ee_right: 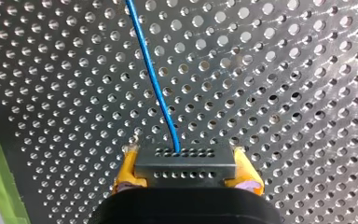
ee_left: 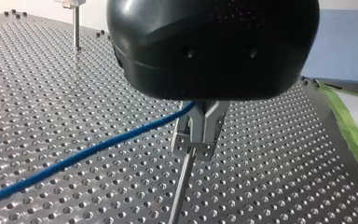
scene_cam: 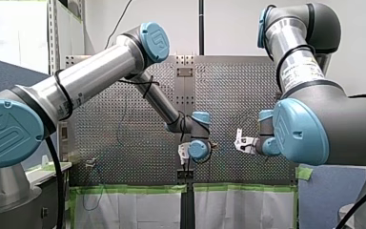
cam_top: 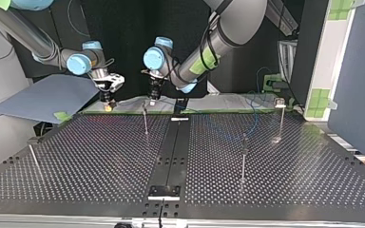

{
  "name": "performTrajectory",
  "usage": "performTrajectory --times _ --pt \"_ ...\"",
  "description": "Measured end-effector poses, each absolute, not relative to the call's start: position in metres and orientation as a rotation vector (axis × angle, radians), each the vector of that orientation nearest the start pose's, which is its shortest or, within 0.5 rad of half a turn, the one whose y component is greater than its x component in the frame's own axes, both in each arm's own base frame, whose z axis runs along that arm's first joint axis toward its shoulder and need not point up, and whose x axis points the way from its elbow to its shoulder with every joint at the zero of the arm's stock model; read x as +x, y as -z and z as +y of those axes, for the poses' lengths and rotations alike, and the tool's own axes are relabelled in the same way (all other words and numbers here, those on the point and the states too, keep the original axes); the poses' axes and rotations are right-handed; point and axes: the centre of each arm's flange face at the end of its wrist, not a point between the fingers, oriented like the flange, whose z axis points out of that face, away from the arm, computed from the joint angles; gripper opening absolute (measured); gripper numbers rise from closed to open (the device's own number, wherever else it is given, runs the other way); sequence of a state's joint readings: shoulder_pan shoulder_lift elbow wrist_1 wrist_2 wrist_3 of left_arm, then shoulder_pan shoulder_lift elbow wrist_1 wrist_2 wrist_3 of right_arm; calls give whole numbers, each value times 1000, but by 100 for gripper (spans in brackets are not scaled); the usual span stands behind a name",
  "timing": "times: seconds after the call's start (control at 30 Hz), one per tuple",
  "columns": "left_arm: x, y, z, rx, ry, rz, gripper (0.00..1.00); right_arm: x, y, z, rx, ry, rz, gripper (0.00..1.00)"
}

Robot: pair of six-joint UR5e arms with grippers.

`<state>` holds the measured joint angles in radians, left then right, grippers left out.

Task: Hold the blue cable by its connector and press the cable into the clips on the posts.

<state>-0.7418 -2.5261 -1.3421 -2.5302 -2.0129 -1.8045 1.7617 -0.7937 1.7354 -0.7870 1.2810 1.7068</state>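
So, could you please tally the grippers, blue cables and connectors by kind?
grippers: 2 (left gripper, right gripper)
blue cable: 1
connector: 1
total: 4

You have two silver-and-blue robot arms (cam_top: 233, 23), one perforated metal table (cam_top: 100, 156), four thin metal posts (cam_top: 145, 121) standing in the top view, one thin blue cable (ee_right: 156, 88) and one grey rectangular connector block (ee_right: 185, 163) pierced with two rows of holes.
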Motion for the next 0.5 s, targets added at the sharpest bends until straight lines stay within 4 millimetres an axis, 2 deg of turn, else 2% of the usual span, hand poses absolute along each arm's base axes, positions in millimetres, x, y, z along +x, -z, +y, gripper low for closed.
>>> performTrajectory --times 0.3,0.5 --pt "476 -34 -557 91 397 1694 1 275 -40 -572 1630 -1573 -1186 0" --pt "490 -45 -563 74 407 1679 1 276 -40 -572 1631 -1578 -1179 0"
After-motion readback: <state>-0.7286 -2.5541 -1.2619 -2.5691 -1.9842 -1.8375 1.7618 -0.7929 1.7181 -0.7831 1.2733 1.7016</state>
